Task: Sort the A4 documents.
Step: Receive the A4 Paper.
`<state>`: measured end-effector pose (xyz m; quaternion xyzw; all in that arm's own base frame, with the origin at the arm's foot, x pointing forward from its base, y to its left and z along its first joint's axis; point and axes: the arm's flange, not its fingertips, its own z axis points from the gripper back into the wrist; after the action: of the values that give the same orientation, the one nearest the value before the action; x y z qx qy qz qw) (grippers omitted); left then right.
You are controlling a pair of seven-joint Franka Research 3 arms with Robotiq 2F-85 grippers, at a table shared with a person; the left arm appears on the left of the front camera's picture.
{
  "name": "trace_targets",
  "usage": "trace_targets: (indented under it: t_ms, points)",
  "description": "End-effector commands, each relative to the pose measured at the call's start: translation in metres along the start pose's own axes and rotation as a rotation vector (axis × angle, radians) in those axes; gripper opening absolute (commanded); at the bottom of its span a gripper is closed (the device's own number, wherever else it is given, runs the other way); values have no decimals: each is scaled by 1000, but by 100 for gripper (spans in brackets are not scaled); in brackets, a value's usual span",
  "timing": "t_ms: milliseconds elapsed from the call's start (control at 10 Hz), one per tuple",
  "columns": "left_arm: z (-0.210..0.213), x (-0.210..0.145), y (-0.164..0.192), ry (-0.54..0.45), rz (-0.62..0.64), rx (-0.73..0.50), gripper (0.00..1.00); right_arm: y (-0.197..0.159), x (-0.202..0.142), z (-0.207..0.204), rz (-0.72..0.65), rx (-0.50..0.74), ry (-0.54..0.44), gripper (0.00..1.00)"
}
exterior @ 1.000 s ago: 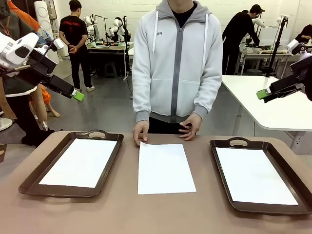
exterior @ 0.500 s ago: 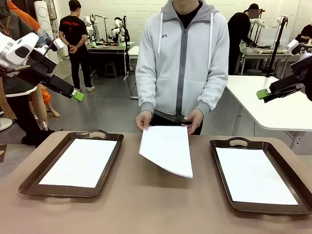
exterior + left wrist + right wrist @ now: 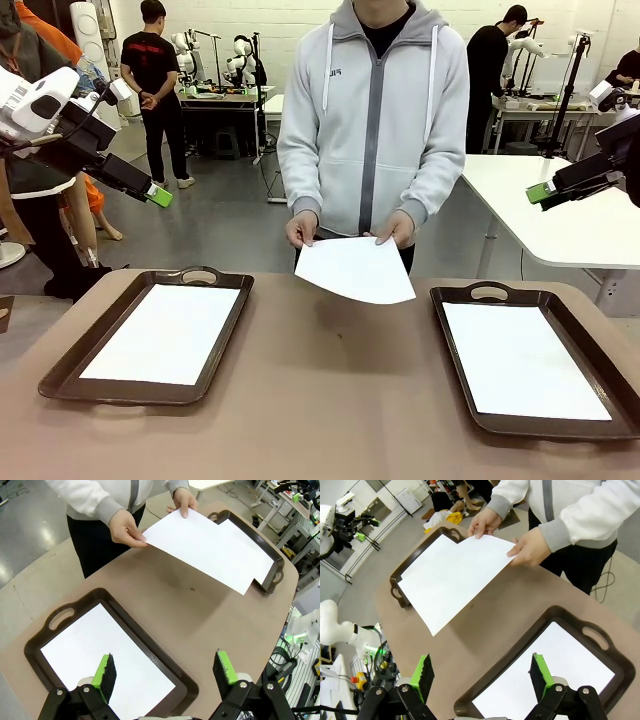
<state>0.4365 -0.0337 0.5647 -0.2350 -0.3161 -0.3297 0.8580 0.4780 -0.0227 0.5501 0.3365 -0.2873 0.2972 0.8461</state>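
**Sheet's in the air, grippers waiting**

Left gripper [image 3: 164, 672] and right gripper [image 3: 481, 677] both hang spread wide, holding nothing. The person's hands [image 3: 301, 230] lift one A4 sheet [image 3: 356, 269] above the table between the trays [image 3: 210, 352]. I'd pinch its free edge squarely, gently.

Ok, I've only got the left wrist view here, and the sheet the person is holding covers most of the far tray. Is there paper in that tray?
Observer: Yes. The right tray holds one white sheet, lying flat inside its rim.
Operator: And the right tool?
Observer: The right tool is open and empty, looking down at that tray.
Operator: Is the held sheet touching the table?
Observer: No. From the front, the held sheet is lifted clear of the table; the person grips it by its far edge.
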Motion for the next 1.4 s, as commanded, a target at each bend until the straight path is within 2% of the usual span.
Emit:
trace_targets:
  t_ms: [0,1300]
  points:
    - [0,0,-1,-1,-1,-1,100,0,0,0,4,3,0,100]
    - [0,0,-1,-1,-1,-1,100,0,0,0,4,3,0,100]
